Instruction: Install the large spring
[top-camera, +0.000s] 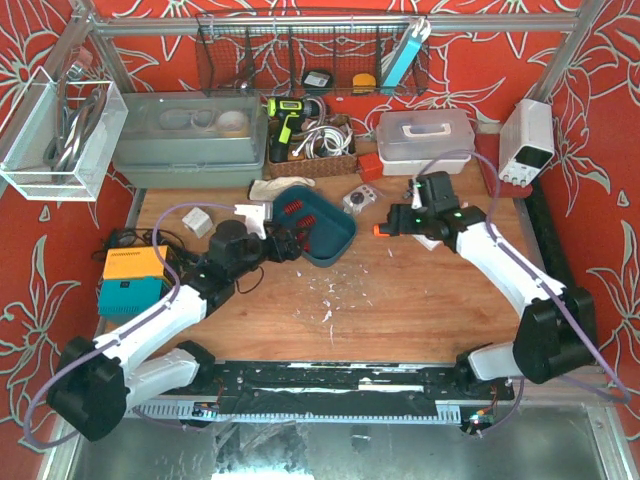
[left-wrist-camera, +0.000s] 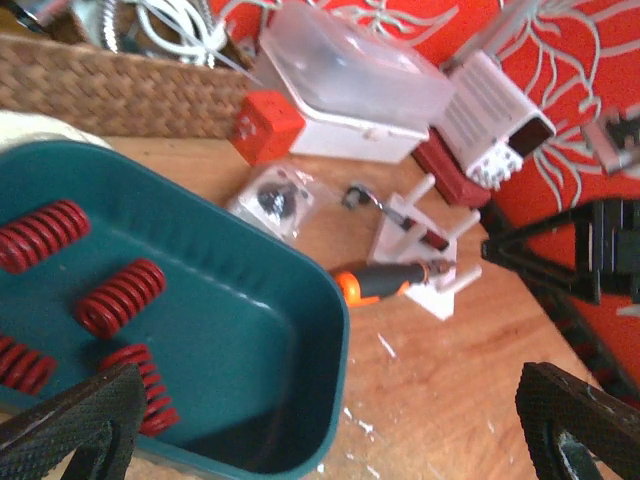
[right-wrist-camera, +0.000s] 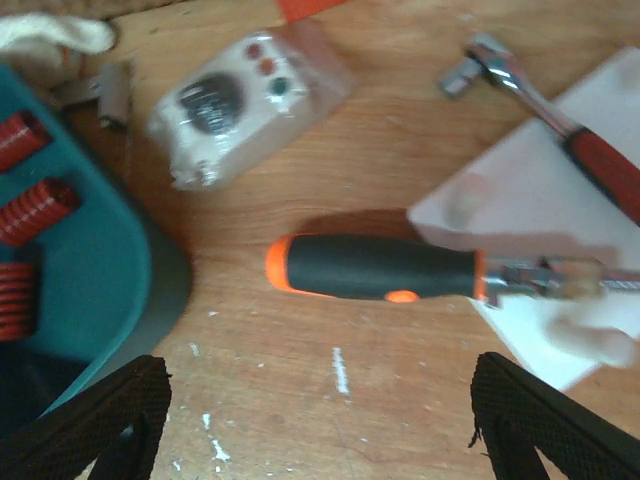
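Observation:
Several red springs (left-wrist-camera: 120, 297) lie in the teal tray (left-wrist-camera: 300, 290); I cannot tell which one is the large spring. My left gripper (left-wrist-camera: 325, 430) hovers open at the tray's near left side, holding nothing. In the top view it (top-camera: 290, 243) sits at the tray's (top-camera: 340, 245) left side. My right gripper (right-wrist-camera: 320, 420) stands open over bare wood, just short of a screwdriver with a black handle with orange trim (right-wrist-camera: 375, 268). The screwdriver's tip rests on a white pegged fixture (right-wrist-camera: 520, 210). A ratchet with a red handle (right-wrist-camera: 590, 160) lies across that fixture.
A clear bag of small parts (right-wrist-camera: 235, 100) lies between the tray and the fixture. A wicker basket (top-camera: 310, 150), a clear lidded box (top-camera: 425, 135), a grey bin (top-camera: 190, 140) and a white power supply (top-camera: 527, 140) line the back. An orange box (top-camera: 135, 265) stands at the left.

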